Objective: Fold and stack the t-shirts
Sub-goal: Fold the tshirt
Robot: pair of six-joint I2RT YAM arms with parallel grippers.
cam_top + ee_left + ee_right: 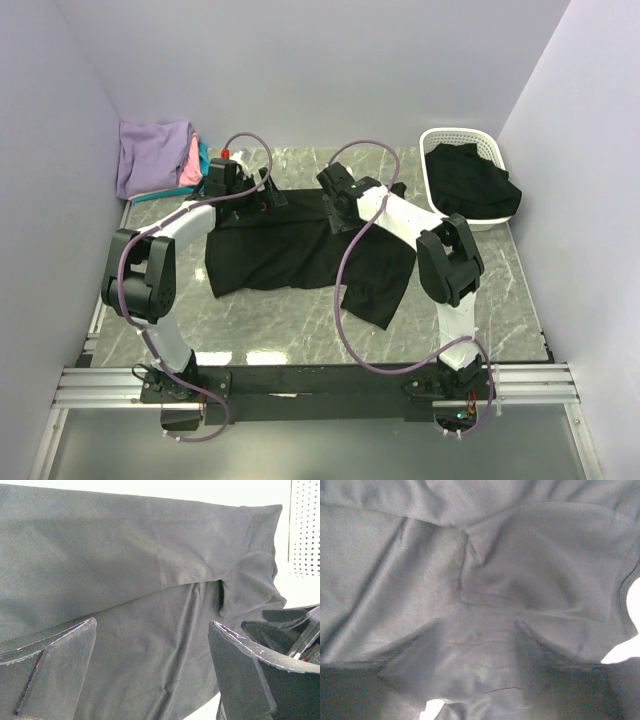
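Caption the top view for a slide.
Black t-shirt on the table under left gripper and right gripper; folded shirts far left, basket far right.

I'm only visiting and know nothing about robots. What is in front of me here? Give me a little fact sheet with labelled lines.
Surface: grey marble table
Being worked on: black t-shirt, spread mid-table, wrinkled
Left hand: open, over the shirt
Right hand: fingers apart, low over the shirt's folds
Finished pile: folded lavender, pink and teal shirts, far left corner
Waiting: black shirts heaped in a white basket, far right
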